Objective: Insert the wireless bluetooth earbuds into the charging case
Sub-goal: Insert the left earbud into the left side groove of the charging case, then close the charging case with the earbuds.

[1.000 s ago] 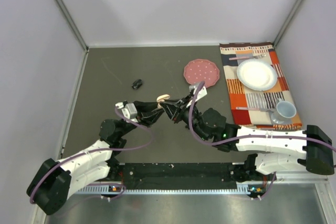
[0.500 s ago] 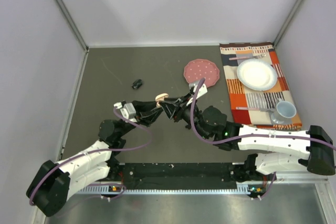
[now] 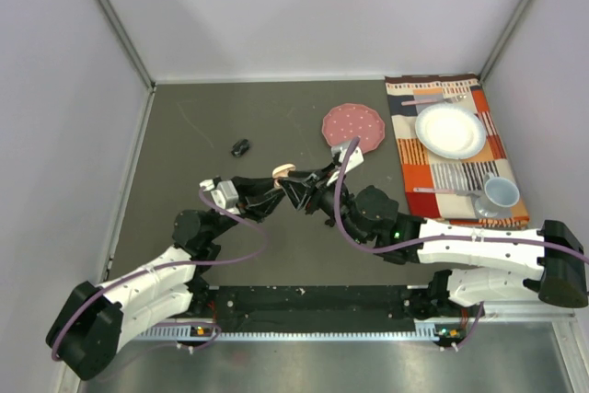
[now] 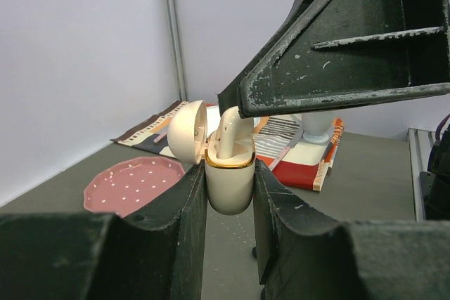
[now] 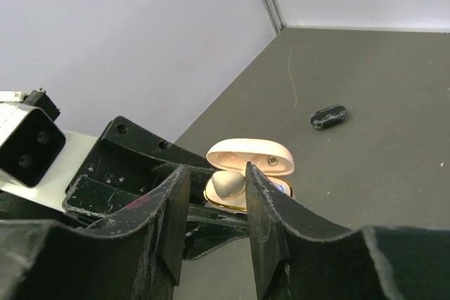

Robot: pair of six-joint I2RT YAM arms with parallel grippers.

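My left gripper (image 4: pixel 230 180) is shut on a glossy white charging case (image 4: pixel 230 191) with a gold rim and holds it upright above the table, lid open. A white earbud (image 4: pixel 228 131) stands in the case, its top sticking out. My right gripper (image 5: pixel 216 170) hovers right over the case (image 5: pixel 249 154). Its jaws stand slightly apart on either side of that earbud (image 5: pixel 226 184), and one fingertip (image 4: pixel 235 96) sits at the earbud's top. From above, both grippers meet at the case (image 3: pixel 285 170). A small black object (image 3: pixel 241 146) lies on the table to the far left. The other earbuds do not show.
A pink dotted disc (image 3: pixel 352 126) lies right of the grippers. A striped placemat (image 3: pixel 460 181) at the right holds a white plate (image 3: pixel 450 131), a cup (image 3: pixel 501 194) and cutlery. Grey walls enclose the table.
My right gripper has opened a little over the case. The left gripper and the case have barely moved.
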